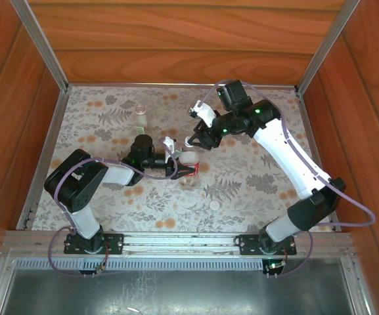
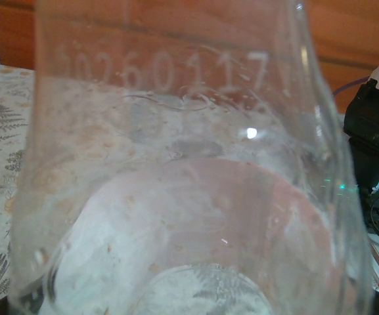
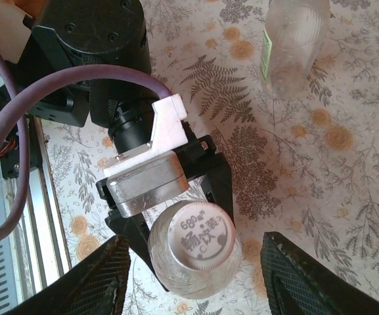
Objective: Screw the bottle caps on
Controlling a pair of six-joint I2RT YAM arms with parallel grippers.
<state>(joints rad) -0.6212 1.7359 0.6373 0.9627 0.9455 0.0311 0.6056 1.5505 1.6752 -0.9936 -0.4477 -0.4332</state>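
Wooden walls (image 1: 176, 39) box in a tabletop (image 1: 274, 131) under a fern-and-flower cloth; near its middle the left gripper (image 1: 186, 168) grasps a clear bottle (image 3: 169, 266) by the body, fingers clenched on either side, apparently to keep it upright and stop it turning while the cap is worked; a white cap (image 3: 199, 239) with printed characters sits on its neck, though whether it is threaded tight cannot be told; the right gripper (image 1: 194, 140) hangs above it, and in its wrist view its fingers (image 3: 104, 282) stand apart, one on each side of the cap and touching nothing, placed, it seems, to close on it and twist; a second bottle (image 3: 294, 39) with a pale greenish label stands uncapped farther back; a loose cap (image 1: 214, 205) lies on the cloth nearer the arm bases, well apart from both bottles.
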